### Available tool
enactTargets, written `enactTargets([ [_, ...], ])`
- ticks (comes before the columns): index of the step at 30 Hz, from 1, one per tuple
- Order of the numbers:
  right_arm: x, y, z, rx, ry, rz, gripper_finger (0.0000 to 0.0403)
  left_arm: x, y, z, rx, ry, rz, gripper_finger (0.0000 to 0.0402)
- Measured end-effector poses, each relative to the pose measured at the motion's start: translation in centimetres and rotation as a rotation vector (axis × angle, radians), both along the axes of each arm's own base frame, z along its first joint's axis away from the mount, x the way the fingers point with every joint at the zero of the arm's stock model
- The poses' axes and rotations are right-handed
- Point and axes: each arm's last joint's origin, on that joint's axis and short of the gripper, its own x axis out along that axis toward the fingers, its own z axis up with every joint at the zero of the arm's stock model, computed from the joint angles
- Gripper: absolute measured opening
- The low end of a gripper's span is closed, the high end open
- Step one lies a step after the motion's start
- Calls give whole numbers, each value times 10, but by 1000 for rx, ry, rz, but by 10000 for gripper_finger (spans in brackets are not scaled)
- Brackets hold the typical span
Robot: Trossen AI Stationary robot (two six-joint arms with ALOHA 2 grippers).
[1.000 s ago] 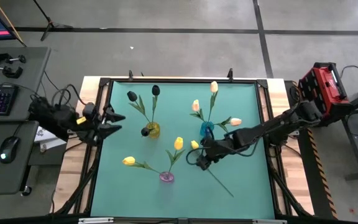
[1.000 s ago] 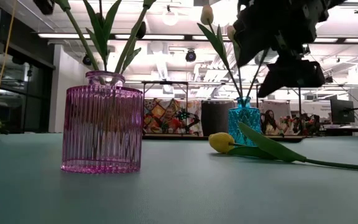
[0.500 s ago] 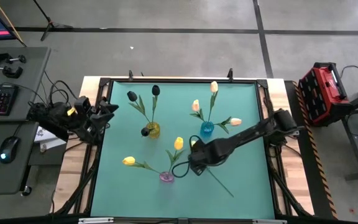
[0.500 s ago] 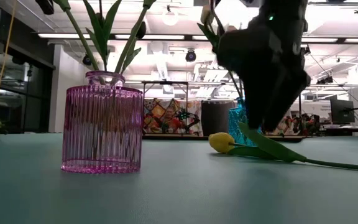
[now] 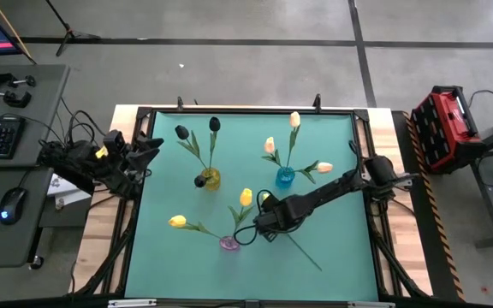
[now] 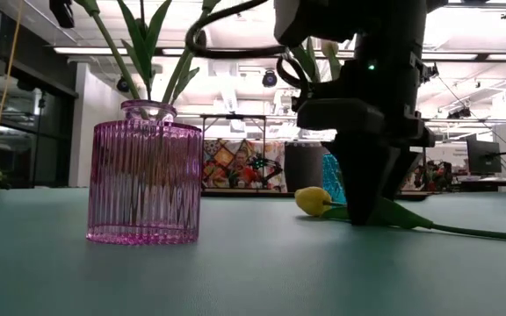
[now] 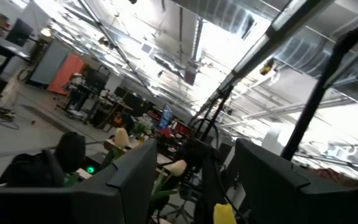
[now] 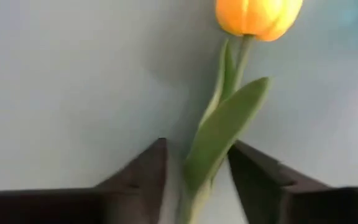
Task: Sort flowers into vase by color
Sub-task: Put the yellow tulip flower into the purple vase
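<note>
A yellow tulip (image 5: 270, 199) lies flat on the green table, its head (image 6: 313, 200) toward the pink vase and its stem (image 5: 306, 254) running toward the near right. My right gripper (image 8: 194, 186) points down over it, open. Its fingers (image 8: 143, 177) stand on either side of the stem and leaf (image 8: 219, 134) just behind the head, and I see no touch. In the low view the right gripper (image 6: 369, 206) reaches down to the table. My left gripper (image 5: 146, 150) waits open at the table's left edge. The other tulips stand with their stems in three vases.
The pink vase (image 5: 229, 243) (image 6: 145, 180) with yellow tulips stands just left of the right gripper. A yellow vase (image 5: 210, 179) holds black tulips, and a blue vase (image 5: 285, 178) holds cream-peach ones. A dark frame (image 5: 366, 171) rims the table.
My right gripper has come down from above onto the lying tulip, shifting slightly toward the table's left and tipping until its fingers point down astride the stem. My left gripper has drawn back a little toward the far left edge. The tulip has stayed where it was.
</note>
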Motion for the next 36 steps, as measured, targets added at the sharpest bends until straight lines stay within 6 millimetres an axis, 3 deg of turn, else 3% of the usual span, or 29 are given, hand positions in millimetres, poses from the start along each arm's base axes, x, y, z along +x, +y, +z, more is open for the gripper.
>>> enactTargets([
  [3,-1,3,0,-3,10,34,45,0,1,0,-10,4,22,204],
  [5,-4,4,3,0,16,51,15,0,1,0,-12,4,26,204],
  [8,-6,6,18,6,1,61,10,0,1,0,-12,5,26,204],
  [15,-15,19,96,-32,-253,209,2,-1,2,0,-26,3,55,204],
  [19,-31,20,146,-53,-428,288,1,-2,3,2,-50,-14,93,204],
  [24,-56,23,190,-98,-618,333,1,-3,4,4,-35,-25,110,204],
  [30,-79,24,229,-300,-856,257,0,-3,4,3,-36,-22,113,204],
  [36,-61,33,256,-404,-1130,298,0,-3,4,3,-36,-21,114,204],
])
